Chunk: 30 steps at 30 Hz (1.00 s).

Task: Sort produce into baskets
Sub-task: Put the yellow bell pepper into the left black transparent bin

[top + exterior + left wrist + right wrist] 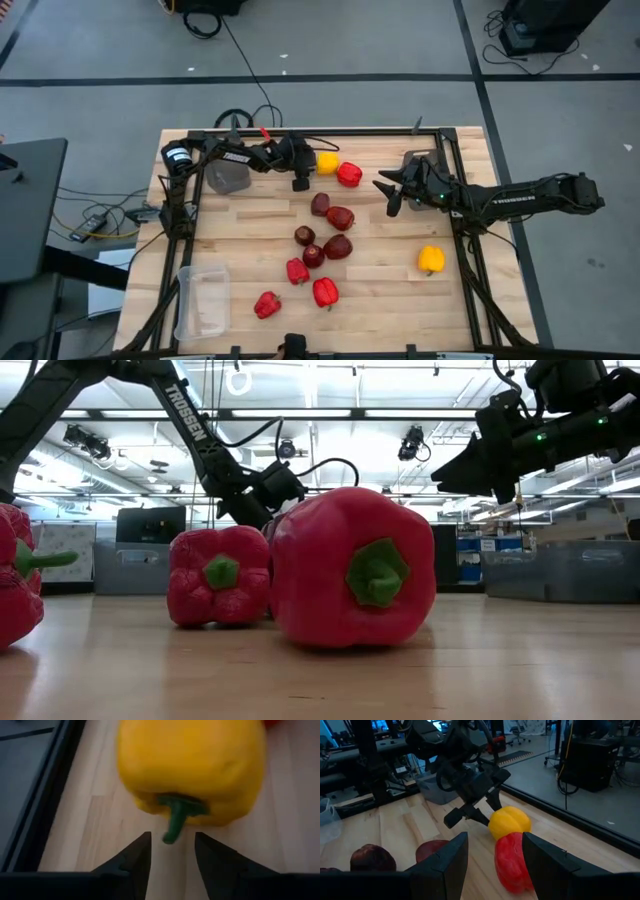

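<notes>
So the left tool (pixel 171 852) is down low at the far edge of the bench (pixel 250 250), nose right up against a yellow pepper (pixel 327 162). Its fingers are parted only narrowly and nothing's between them yet; the green stem (pixel 176 820) pokes out of the pepper straight toward the gap, stopping just short of the fingertips. A red pepper (pixel 349 175) sits touching the yellow one on its far side from the tool, and the grey basket (pixel 228 177) is back behind the tool, close to its arm.

The right tool (pixel 392 194) hangs in the air off past that red pepper, fingers about half apart, empty, just waiting as far as I can tell.

My take on handling: these peppers look glossy and hard, probably hollow plastic, so light but slippery. A narrow gap like that won't go round the body, so the stem is the obvious thing to pinch. It's thin and slightly bent though, so I'd guess the pepper could swing or twist once lifted. Going for the body would need a much wider opening, and a rounded waxy skin could squirt out sideways.

The rest of the produce, more reds and the dark maroon ones, is scattered well away mid-bench, with a second yellow pepper (pixel 431 260) and the clear basket (pixel 203 300) further off
</notes>
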Each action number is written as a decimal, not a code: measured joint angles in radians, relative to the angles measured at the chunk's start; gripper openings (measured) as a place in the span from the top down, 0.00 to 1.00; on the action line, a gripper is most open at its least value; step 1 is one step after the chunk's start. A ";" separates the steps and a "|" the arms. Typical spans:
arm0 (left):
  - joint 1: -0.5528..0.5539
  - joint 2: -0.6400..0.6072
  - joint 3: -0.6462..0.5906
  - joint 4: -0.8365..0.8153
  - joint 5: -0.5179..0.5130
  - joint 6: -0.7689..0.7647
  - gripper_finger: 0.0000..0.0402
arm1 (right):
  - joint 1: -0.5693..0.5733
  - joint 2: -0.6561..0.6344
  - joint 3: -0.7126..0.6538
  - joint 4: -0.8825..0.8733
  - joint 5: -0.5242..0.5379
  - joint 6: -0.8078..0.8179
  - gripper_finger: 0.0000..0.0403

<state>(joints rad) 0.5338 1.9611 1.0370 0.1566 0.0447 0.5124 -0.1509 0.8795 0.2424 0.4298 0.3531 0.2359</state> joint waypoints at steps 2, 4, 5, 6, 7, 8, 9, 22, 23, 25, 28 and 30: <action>-0.001 -0.004 0.000 -0.001 0.002 0.005 0.61 | 0.000 0.000 0.000 -0.001 0.000 0.000 0.51; 0.000 -0.017 0.000 -0.016 0.002 0.007 0.62 | 0.000 0.000 0.000 -0.001 0.000 0.000 0.51; 0.000 -0.023 0.000 -0.015 0.002 0.007 0.62 | 0.000 0.000 0.000 -0.001 0.000 -0.001 0.51; 0.000 -0.030 0.001 -0.018 0.003 0.007 0.62 | 0.000 0.000 0.000 -0.003 0.000 -0.001 0.51; 0.000 -0.035 0.001 -0.025 0.006 0.005 0.62 | 0.000 0.000 0.000 -0.004 0.000 -0.001 0.51; 0.000 -0.040 0.001 -0.026 0.014 0.005 0.62 | 0.000 0.000 0.000 -0.004 0.000 0.000 0.51; 0.000 -0.042 0.001 -0.026 0.026 0.004 0.62 | -0.001 0.000 0.000 -0.004 0.000 0.000 0.51; 0.000 -0.041 0.001 0.008 0.055 0.007 0.77 | -0.001 0.000 0.000 0.013 0.002 -0.002 0.51; 0.000 -0.041 0.001 0.010 0.055 0.006 0.79 | -0.001 0.000 0.000 0.013 0.002 -0.002 0.51; 0.000 -0.041 0.001 0.008 0.056 0.006 0.84 | -0.001 0.000 0.000 0.013 0.002 -0.002 0.51; 0.001 -0.041 0.001 -0.027 0.056 0.016 0.92 | -0.001 0.000 0.000 0.019 0.005 -0.002 0.51; 0.001 -0.041 0.001 -0.058 0.054 0.034 0.97 | -0.001 0.000 0.000 0.019 0.005 -0.002 0.51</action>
<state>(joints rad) 0.5346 1.9202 1.0378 0.0989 0.0991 0.5465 -0.1520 0.8795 0.2424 0.4484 0.3577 0.2341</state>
